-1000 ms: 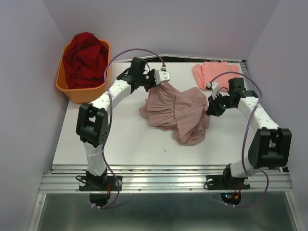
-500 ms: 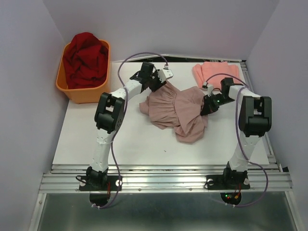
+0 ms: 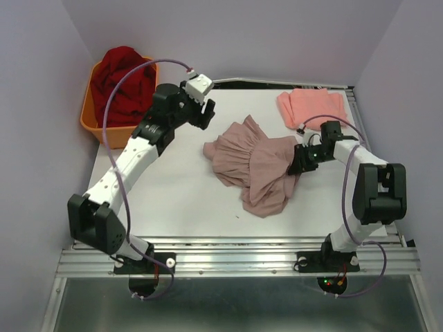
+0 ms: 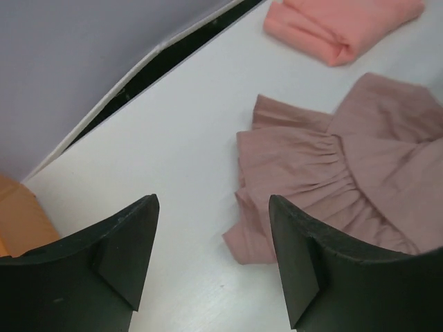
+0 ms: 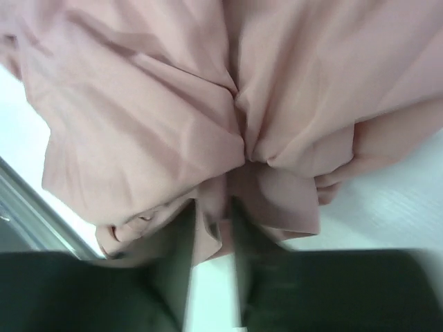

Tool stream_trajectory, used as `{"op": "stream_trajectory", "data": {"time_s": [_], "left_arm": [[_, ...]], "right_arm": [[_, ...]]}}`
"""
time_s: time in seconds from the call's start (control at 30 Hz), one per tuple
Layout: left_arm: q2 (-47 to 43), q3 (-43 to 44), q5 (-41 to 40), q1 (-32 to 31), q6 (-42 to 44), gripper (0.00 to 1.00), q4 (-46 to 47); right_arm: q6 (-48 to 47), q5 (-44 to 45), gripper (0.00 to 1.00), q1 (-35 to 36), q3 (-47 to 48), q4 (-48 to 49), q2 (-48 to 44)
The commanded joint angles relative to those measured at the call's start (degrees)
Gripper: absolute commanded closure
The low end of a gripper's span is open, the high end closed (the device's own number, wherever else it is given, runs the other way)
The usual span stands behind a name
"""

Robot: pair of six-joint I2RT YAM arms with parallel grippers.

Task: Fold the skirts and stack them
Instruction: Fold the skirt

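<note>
The dusty mauve skirt (image 3: 252,162) lies rumpled on the middle of the white table (image 3: 173,194), its gathered waistband (image 4: 304,159) showing in the left wrist view. A folded salmon-pink skirt (image 3: 311,107) rests at the back right, and it also shows far off in the left wrist view (image 4: 339,24). My left gripper (image 3: 205,112) hovers left of the mauve skirt, open and empty (image 4: 211,204). My right gripper (image 3: 297,161) sits at that skirt's right edge. Its jaws (image 5: 213,207) stand slightly apart with a fold of mauve cloth between them.
An orange tub (image 3: 104,124) of dark red cloth (image 3: 124,79) stands at the back left, on the table's corner. Its orange wall (image 4: 21,218) shows in the left wrist view. Purple walls close in on three sides. A metal rail (image 3: 235,259) runs along the near edge.
The left gripper let go of the mauve skirt's back edge and pulled up and left. The right jaws parted. The skirt has settled flatter on the table.
</note>
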Motion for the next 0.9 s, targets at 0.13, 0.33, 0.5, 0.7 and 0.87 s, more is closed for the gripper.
{"op": "stream_trajectory", "data": {"time_s": [0.13,0.33,0.5,0.7,0.87], "left_arm": [[-9.3,-23.4,4.8,-3.6,-19.7,0.25,0.3],[-7.7,-28.1,5.6,-6.9,-25.7,0.26,6.1],[0.8,-25.0,5.3,-7.9,-26.8,0.33,7.1],[11.2,-18.1,3.5,-7.2,-24.5,0.38,7.6],[18.9,-9.9,3.9,-3.3,-21.7,0.41,6.2]], "right_arm": [[4.1,8.2,0.32,-0.7,15.0,-5.8,-6.9],[2.7,8.6,0.38,-0.7,19.2,-5.3,-2.2],[2.1,6.2,0.47,-0.7,20.8,-6.3,8.0],[1.4,3.2,0.51,-0.7,17.7,-5.8,12.2],[2.7,1.6,0.62,1.1,10.0,-4.4,11.8]]}}
